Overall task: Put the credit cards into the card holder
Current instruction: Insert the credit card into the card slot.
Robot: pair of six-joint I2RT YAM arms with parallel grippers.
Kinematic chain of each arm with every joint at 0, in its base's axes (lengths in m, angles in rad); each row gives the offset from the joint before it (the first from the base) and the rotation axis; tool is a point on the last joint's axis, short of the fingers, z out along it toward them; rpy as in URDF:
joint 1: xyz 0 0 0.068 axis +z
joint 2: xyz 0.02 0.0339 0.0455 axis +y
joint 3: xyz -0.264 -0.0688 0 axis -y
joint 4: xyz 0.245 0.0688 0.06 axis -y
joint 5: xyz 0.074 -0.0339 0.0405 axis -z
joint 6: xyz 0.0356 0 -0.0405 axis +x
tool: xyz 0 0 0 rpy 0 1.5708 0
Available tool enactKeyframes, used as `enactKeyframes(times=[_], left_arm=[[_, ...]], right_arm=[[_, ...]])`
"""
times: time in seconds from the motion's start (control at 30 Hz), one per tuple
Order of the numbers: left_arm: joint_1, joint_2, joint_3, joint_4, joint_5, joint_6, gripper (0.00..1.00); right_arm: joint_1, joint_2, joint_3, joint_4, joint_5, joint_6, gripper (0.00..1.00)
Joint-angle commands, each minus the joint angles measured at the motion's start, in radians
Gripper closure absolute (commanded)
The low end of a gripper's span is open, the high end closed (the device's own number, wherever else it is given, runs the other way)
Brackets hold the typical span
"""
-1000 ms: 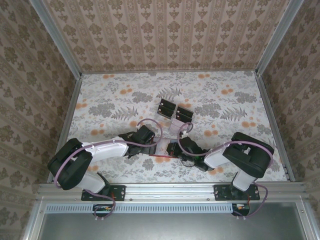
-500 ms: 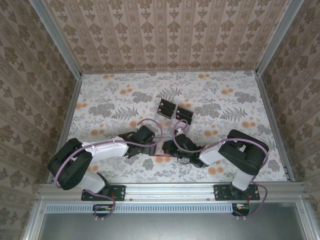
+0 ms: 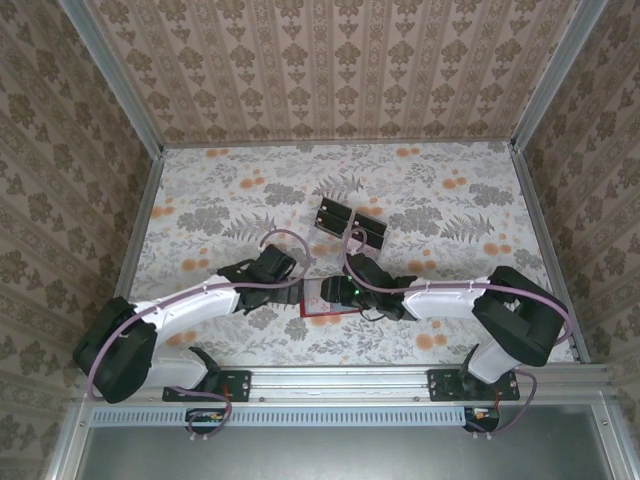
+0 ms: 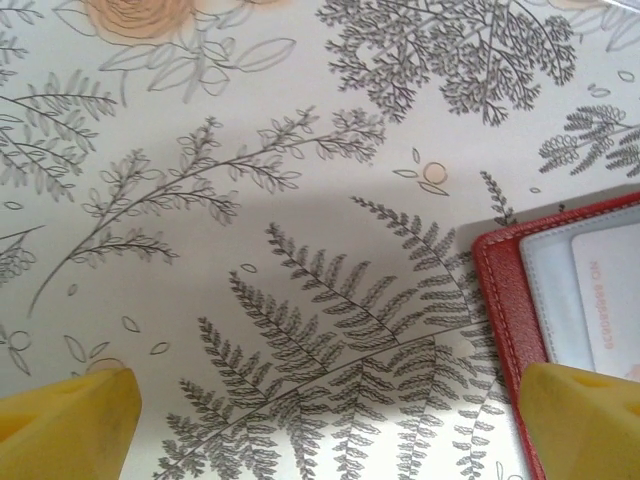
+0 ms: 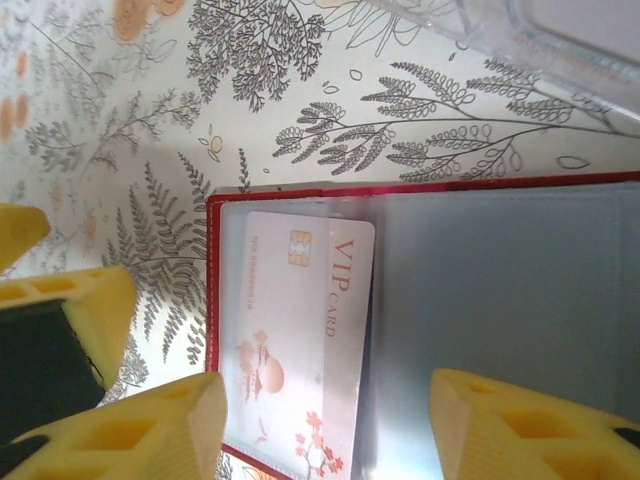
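Red folding wallet (image 5: 500,300) below half-spread, empty right gripper (image 5: 330,430); pale pink card (image 5: 300,340) between jaws may snag, slide out. Left gripper (image 4: 320,430) spread wide, empty.

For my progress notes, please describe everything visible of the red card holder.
The card holder lies open on the floral table. It looks like red leather with a stitched edge and greyish clear pockets inside. One pale VIP card sits in a pocket. A finger of the left gripper is at its edge; contact is unclear.
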Motion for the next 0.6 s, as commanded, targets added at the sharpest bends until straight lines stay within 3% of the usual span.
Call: enactKeyframes(times=[0.0,0.13,0.23,0.57], left_arm=[[0.018,-0.017,0.000,-0.051,0.010,0.018,0.00],[0.027,-0.012,-0.023,-0.039,0.017,0.018,0.00],[0.028,0.001,-0.033,-0.025,0.018,0.015,0.00],[0.031,0.066,-0.030,0.006,0.028,0.018,0.00]], right_arm=[[-0.005,-0.021,0.070,-0.206,0.031,-0.074,0.55],[-0.005,0.024,0.124,-0.264,0.029,-0.103,0.82],[-0.005,0.063,0.152,-0.275,0.025,-0.117,0.92],[-0.006,0.156,0.208,-0.276,0.024,-0.132,0.97]])
